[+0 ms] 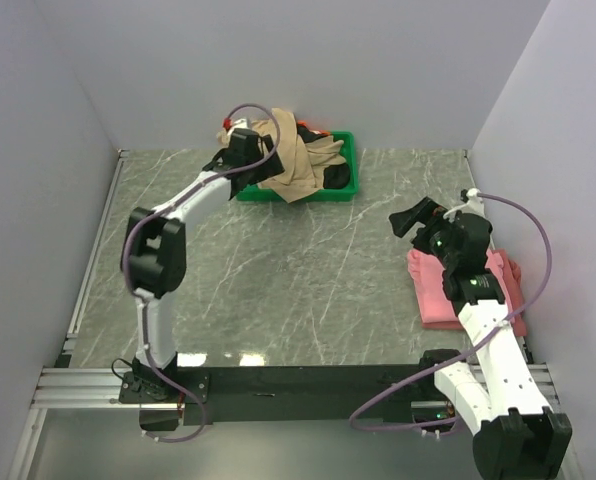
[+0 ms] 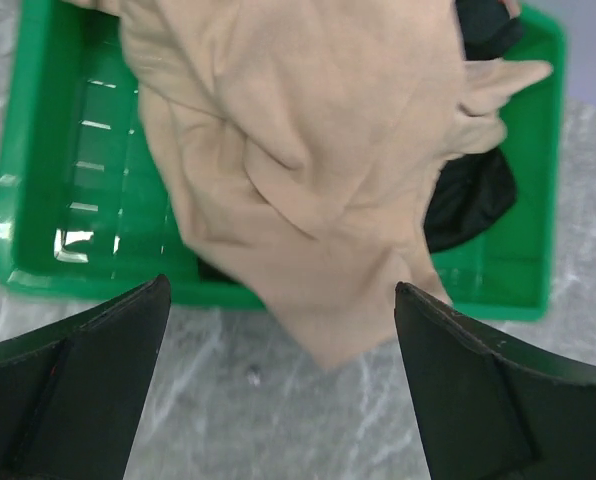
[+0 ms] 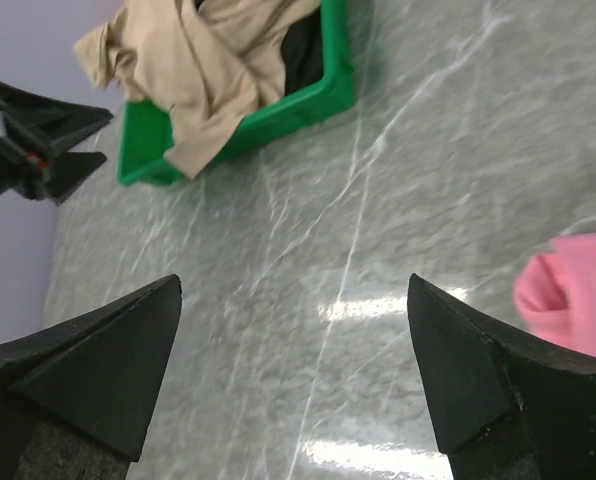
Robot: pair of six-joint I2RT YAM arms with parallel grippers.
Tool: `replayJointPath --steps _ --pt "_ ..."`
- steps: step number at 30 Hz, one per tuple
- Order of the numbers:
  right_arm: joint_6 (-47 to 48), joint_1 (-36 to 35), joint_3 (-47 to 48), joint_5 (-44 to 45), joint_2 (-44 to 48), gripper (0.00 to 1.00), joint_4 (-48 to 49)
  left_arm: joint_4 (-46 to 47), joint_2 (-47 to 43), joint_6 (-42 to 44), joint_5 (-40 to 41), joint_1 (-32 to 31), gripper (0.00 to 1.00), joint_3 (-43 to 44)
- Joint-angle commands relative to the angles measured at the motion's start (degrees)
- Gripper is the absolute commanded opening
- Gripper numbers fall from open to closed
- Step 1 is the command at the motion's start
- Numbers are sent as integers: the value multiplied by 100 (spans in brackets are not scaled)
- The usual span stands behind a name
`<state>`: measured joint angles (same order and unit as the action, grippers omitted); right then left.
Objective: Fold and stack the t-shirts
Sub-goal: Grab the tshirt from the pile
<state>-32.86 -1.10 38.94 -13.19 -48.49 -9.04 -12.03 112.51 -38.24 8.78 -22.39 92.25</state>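
A tan t-shirt [image 1: 293, 158] lies heaped in the green tray [image 1: 346, 140] at the back, one corner spilling over the near rim onto the table [image 2: 318, 320]. A black t-shirt [image 2: 470, 198] shows beneath it at the right, and a scrap of orange cloth [image 1: 224, 124] at the tray's back right. My left gripper [image 2: 281, 285] hangs open just in front of the tray, over the hanging tan corner, holding nothing. A folded pink t-shirt [image 1: 448, 292] lies at the right. Beside it my right gripper [image 3: 293, 280] hovers open above bare table, the pink t-shirt [image 3: 573, 290] to its right.
The tray's left half [image 2: 68, 200] shows bare green plastic. Marbled grey tabletop [image 1: 298, 270] spreads between the tray and the arm bases. White walls close in the back and both sides. A metal rail [image 1: 88, 385] runs along the near edge.
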Motion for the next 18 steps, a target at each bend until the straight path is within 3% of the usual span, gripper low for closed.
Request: replayJointPath --steps 1,4,12,16,18 --pt "79 22 132 774 314 100 50 -247 639 413 -324 103 99 1065" --pt "26 23 8 879 331 100 201 -537 1482 440 -385 217 99 1848" --pt "78 23 97 607 147 98 182 -309 2591 537 -438 350 99 2990" --pt "52 22 26 616 112 97 227 -81 2934 493 -552 367 98 3185" --pt "95 23 44 572 85 96 209 -1 2970 458 -570 367 93 3247"
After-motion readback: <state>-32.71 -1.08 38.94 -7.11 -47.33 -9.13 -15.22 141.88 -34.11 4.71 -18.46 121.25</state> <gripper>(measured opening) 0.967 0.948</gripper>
